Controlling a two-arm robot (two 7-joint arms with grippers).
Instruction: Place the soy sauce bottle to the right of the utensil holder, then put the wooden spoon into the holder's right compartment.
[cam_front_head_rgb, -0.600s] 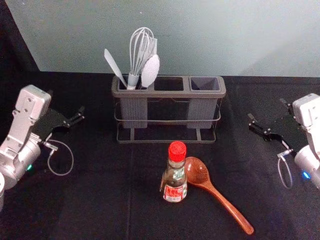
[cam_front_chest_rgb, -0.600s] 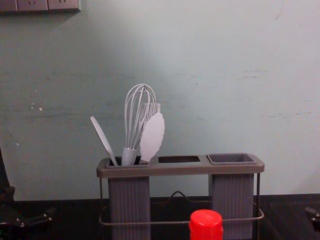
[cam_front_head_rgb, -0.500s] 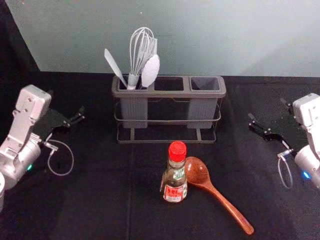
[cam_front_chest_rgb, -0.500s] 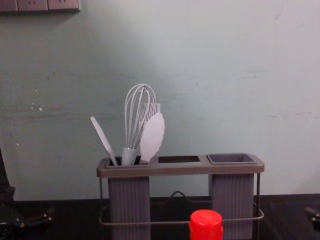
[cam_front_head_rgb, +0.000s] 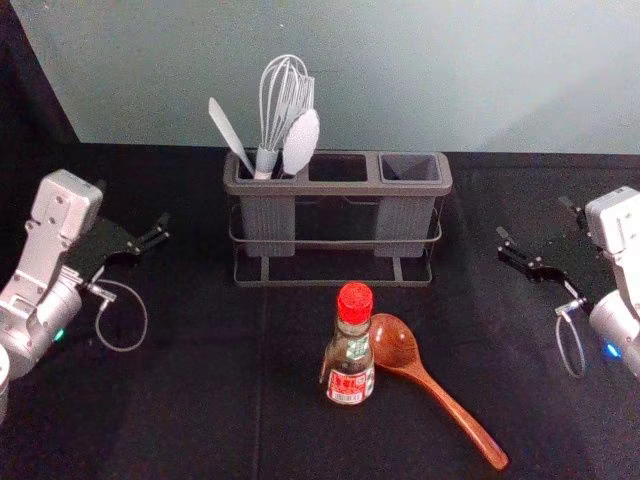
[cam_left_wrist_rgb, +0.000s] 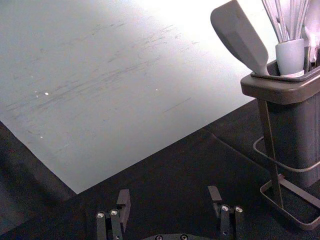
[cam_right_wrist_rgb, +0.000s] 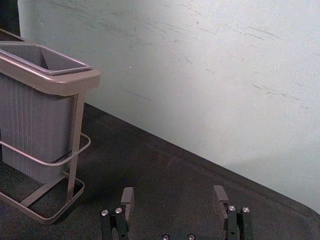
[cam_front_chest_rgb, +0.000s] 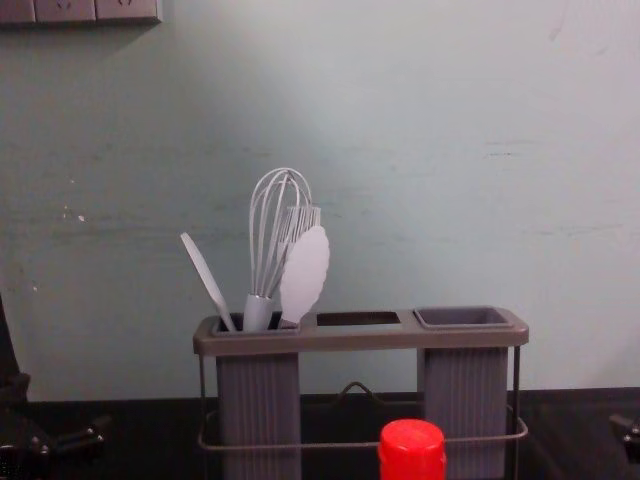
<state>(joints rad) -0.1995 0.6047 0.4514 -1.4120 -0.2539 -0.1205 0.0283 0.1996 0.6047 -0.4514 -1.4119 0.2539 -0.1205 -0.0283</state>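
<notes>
Head view, left gripper (cam_front_head_rgb: 133, 202), right gripper (cam_front_head_rgb: 533, 218), fingers (cam_left_wrist_rgb: 123, 201) spread wide, flanking utensil holder (cam_front_head_rgb: 338, 188)

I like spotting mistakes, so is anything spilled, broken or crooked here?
Nothing looks spilled or broken: the soy sauce bottle stands upright, capped, the wooden spoon lies beside it, and the utensil holder stands straight. The wall looks odd, with scratchy marks.

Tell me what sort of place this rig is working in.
Probably a test bench set up for kitchen chores, not a real kitchen: a black cloth covers the table, a plain wall stands behind, and the utensil holder and soy sauce bottle sit between two robot arms.
</notes>
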